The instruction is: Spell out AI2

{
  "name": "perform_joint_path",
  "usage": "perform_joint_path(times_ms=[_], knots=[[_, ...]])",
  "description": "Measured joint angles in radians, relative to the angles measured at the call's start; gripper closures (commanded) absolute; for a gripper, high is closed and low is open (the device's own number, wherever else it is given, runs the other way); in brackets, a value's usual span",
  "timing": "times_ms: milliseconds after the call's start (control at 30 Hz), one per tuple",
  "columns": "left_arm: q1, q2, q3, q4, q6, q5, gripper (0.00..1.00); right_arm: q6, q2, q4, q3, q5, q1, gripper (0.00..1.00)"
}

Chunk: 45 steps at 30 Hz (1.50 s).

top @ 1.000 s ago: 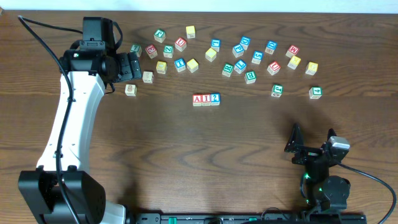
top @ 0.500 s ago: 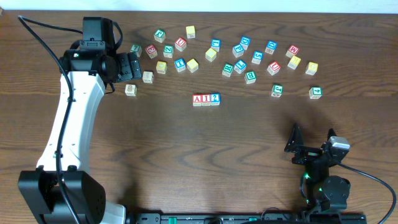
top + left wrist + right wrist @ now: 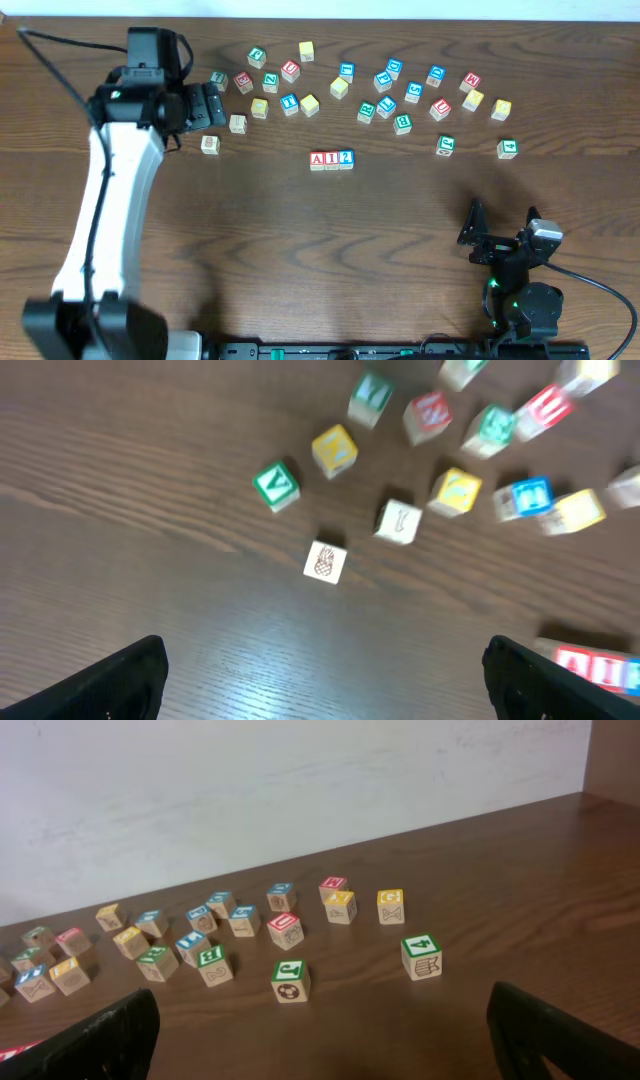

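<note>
Row check: A block (image 3: pixel 317 159), I block (image 3: pixel 331 159) and 2 block (image 3: pixel 346 158) sit touching, side by side, at the centre of the overhead frame, and read left to right. Judgement: the word looks finished, so the step in hand is clearing the left arm away.

Left gripper (image 3: pixel 220 106) is at upper left with its jaws spread wide and nothing between them. The pineapple block (image 3: pixel 209 144) lies just below it, with loose blocks (image 3: pixel 380 95) strung along the top. Right gripper (image 3: pixel 502 222) is at lower right, also spread and empty, well apart from the row.

To do it well: lift before swinging, keep the fingers above the nearby loose blocks, and stay off the row. The row looks straight, so no re-grip seems needed.

Versus 0.5 s ago: the left arm's long link has swung toward the left edge, while its gripper is almost where it was. The left wrist view is blurred, which fits motion. The row, the loose blocks and the right arm are unchanged.
</note>
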Motion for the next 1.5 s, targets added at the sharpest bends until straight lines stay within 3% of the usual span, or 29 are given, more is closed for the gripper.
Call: perform_joint_path(times_ms=[167,500,767,1100,1500], knots=[[0.006,-0.269,-0.106,0.138,0.0,0.001,0.01,0.0,0.0,-0.001,0.0,-0.001,0.0,0.01],[0.1,-0.862,-0.748,0.655,0.004,0.0,0.01,0.0,0.0,0.0,0.0,-0.003,0.0,0.01],[0.105,-1.203,-1.157,0.885,0.015,0.0,0.01,0.0,0.0,0.0,0.0,-0.003,0.0,0.01],[0.105,-1.48,-1.47,0.955,0.054,0.0,0.01,0.0,0.0,-0.001,0.0,-0.004,0.0,0.01],[0.105,-1.561,-1.501,0.856,0.074,0.001,0.01,0.0,0.0,0.0,0.0,-0.003,0.0,0.01]])
